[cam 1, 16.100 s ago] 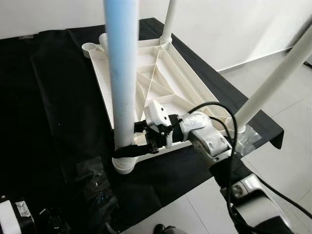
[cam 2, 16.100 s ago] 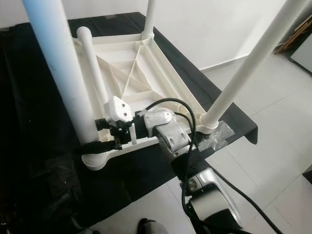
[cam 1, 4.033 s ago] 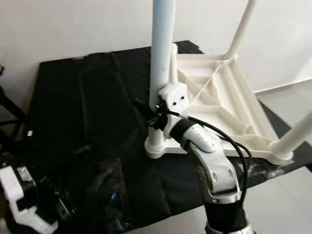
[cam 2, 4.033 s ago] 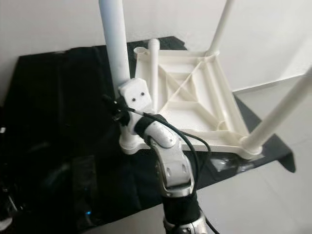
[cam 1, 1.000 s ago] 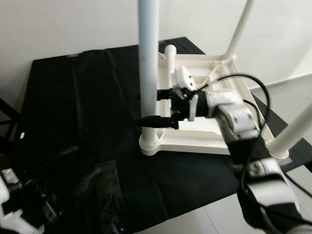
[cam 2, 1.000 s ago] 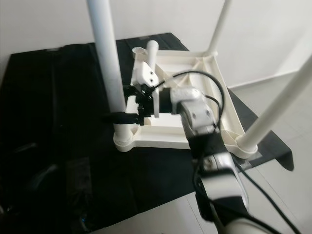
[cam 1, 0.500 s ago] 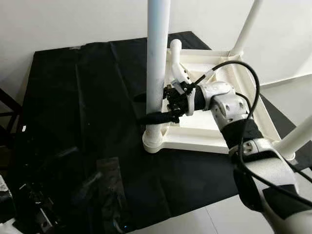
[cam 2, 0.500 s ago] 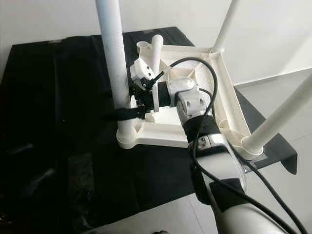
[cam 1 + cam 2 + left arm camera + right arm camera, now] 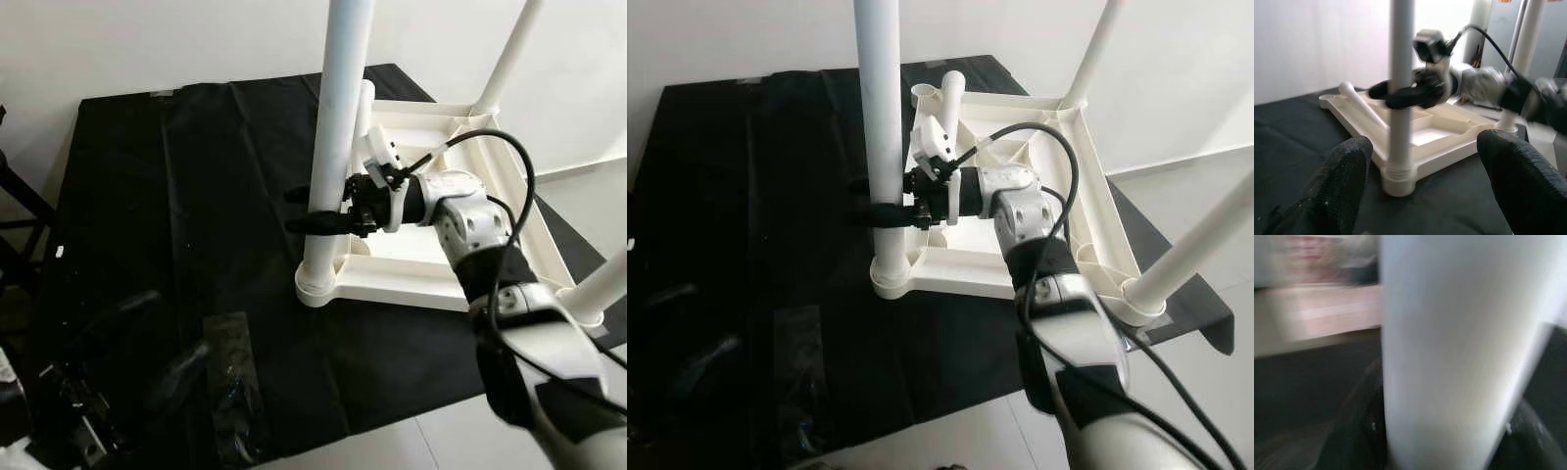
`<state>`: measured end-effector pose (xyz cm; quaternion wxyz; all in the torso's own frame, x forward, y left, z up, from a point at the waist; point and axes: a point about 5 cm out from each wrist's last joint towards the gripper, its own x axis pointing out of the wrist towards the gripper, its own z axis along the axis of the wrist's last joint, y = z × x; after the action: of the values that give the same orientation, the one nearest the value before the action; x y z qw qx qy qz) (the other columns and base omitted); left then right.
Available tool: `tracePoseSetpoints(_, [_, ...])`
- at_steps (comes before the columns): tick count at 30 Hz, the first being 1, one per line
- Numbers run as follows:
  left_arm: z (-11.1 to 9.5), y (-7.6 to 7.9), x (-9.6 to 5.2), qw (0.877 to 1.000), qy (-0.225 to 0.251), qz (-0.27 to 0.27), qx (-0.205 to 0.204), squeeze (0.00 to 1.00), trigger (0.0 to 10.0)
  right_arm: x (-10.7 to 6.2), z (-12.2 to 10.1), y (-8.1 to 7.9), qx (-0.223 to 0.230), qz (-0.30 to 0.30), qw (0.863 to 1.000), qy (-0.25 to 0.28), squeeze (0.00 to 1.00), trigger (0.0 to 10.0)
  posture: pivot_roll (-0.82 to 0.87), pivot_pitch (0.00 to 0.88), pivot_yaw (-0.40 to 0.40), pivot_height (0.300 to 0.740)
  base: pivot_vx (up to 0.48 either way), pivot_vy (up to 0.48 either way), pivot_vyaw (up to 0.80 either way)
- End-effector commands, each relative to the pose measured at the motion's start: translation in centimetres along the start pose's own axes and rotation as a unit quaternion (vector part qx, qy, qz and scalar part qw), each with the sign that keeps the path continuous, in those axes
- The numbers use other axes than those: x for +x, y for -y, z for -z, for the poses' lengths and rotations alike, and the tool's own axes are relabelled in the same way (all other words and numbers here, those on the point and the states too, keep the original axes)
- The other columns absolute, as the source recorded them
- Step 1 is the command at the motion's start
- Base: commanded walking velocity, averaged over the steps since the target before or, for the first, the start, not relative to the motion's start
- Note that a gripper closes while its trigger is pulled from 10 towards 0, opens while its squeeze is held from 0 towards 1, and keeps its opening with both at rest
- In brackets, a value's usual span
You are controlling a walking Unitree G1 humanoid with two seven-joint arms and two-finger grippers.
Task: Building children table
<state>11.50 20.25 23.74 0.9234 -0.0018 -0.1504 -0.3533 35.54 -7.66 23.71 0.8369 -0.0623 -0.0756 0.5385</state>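
The right arm reaches forward and across, forearm about level, so the right pincer (image 9: 315, 210) sits on the near upright leg (image 9: 336, 137), one black finger on each side of the white tube, gripping it a little above its socket. That leg stands in the near corner of the upturned white tabletop (image 9: 460, 157), which lies on the black-covered worktop (image 9: 147, 225) beyond and beside the pincer. A loose leg (image 9: 948, 98) lies on the tabletop just behind the gripped one. In the left wrist view the left pincer (image 9: 1420, 178) is held level and spread wide, well short of the leg.
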Motion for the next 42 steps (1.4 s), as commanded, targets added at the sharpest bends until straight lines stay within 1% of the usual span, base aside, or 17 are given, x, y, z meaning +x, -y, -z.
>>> tracePoseSetpoints(1, [0.1,0.1,0.1,1.0,-0.006,0.007,-0.005,0.0,10.0,-0.7,3.0,-1.0,0.011,0.164,0.983,-0.077,0.0,0.0,0.13,0.179,-0.052,0.74,0.0,0.0,0.0])
tracePoseSetpoints(3, [0.5,-0.2,0.5,1.0,-0.002,0.017,-0.012,0.0,10.0,-1.0,3.8,-5.4,0.031,0.283,0.954,-0.092,0.0,0.0,0.11,0.172,-0.029,0.74,0.0,0.0,0.0])
tracePoseSetpoints(5, [0.7,-0.2,0.8,1.0,-0.001,0.026,-0.017,0.0,10.0,-0.6,3.6,-6.3,0.029,0.281,0.955,-0.089,0.0,0.0,0.1,0.152,-0.018,0.74,0.0,0.0,0.0])
tracePoseSetpoints(12, [0.7,-0.8,1.4,0.999,0.008,0.036,-0.011,0.0,10.0,1.0,2.9,-5.9,0.017,0.252,0.965,-0.076,0.0,0.0,0.1,0.131,-0.02,0.74,0.0,0.0,0.0])
tracePoseSetpoints(13, [0.7,-1.0,1.5,0.999,0.01,0.034,-0.008,0.0,10.0,1.1,2.6,-5.9,0.019,0.254,0.964,-0.078,0.0,0.8,0.09,0.132,-0.023,0.74,0.0,0.0,0.0])
tracePoseSetpoints(15, [0.7,-1.0,1.4,0.999,0.011,0.033,-0.008,0.0,10.0,1.3,2.3,-5.9,0.024,0.253,0.964,-0.078,0.0,0.8,0.09,0.131,-0.024,0.74,0.0,0.0,0.0])
tracePoseSetpoints(16, [0.8,-0.9,1.5,0.999,0.012,0.032,-0.01,0.0,10.0,1.3,1.9,-5.8,0.028,0.245,0.966,-0.077,0.0,10.0,0.08,0.137,-0.028,0.74,0.0,0.0,0.0])
tracePoseSetpoints(18, [0.9,-0.8,1.6,0.999,0.013,0.032,-0.012,0.0,10.0,1.3,1.3,-5.9,0.022,0.233,0.969,-0.08,0.0,10.0,0.06,0.139,-0.032,0.74,0.0,0.0,0.0])
tracePoseSetpoints(19, [1.0,-0.7,1.7,0.999,0.014,0.032,-0.013,0.0,10.0,1.4,0.4,-5.5,0.027,0.212,0.975,-0.064,1.0,10.0,0.05,0.137,-0.04,0.74,0.0,0.0,0.0])
tracePoseSetpoints(21, [1.1,-0.8,1.7,0.999,0.015,0.033,-0.014,0.0,10.0,1.5,-0.4,-5.1,0.024,0.184,0.981,-0.053,1.0,10.0,0.05,0.137,-0.039,0.74,0.0,0.0,0.0])
tracePoseSetpoints(23, [1.1,-0.8,1.8,0.999,0.016,0.033,-0.014,0.0,10.0,1.8,-1.8,-4.2,0.022,0.109,0.994,-0.01,1.0,10.0,0.05,0.136,-0.035,0.74,0.0,0.0,0.0])
tracePoseSetpoints(25, [1.1,-0.8,1.8,0.999,0.016,0.033,-0.014,0.0,10.0,1.8,-1.8,-4.2,0.022,0.109,0.994,-0.01,1.0,10.0,0.05,0.136,-0.035,0.74,0.0,0.0,0.0])
tracePoseSetpoints(27, [1.1,-0.9,1.7,0.999,0.016,0.033,-0.013,0.0,10.0,1.8,-2.4,-4.0,0.007,0.018,1.0,0.015,1.0,10.0,0.06,0.138,-0.029,0.74,0.0,0.0,0.0])
tracePoseSetpoints(29, [1.1,-0.9,1.7,0.999,0.016,0.033,-0.013,0.0,10.0,1.8,-2.4,-4.0,0.007,0.018,1.0,0.015,1.0,10.0,0.06,0.138,-0.029,0.74,0.0,0.0,0.0])
tracePoseSetpoints(30, [0.9,-0.8,1.6,0.999,0.014,0.032,-0.012,0.0,10.0,1.5,-1.8,-3.1,-0.024,-0.074,0.997,0.002,0.0,10.0,0.09,0.145,-0.028,0.74,0.0,0.0,0.0])
tracePoseSetpoints(36, [0.6,-0.6,1.2,1.0,0.006,0.026,-0.01,0.0,10.0,1.5,-1.8,-0.2,-0.002,-0.12,0.993,-0.008,0.0,10.0,0.11,0.161,-0.028,0.74,0.0,0.0,0.0])
tracePoseSetpoints(42, [0.5,-0.4,1.0,1.0,0.004,0.025,-0.011,0.0,10.0,1.5,-2.1,0.3,0.019,-0.153,0.988,0.0,0.0,10.0,0.11,0.168,-0.028,0.74,0.0,0.0,0.0])
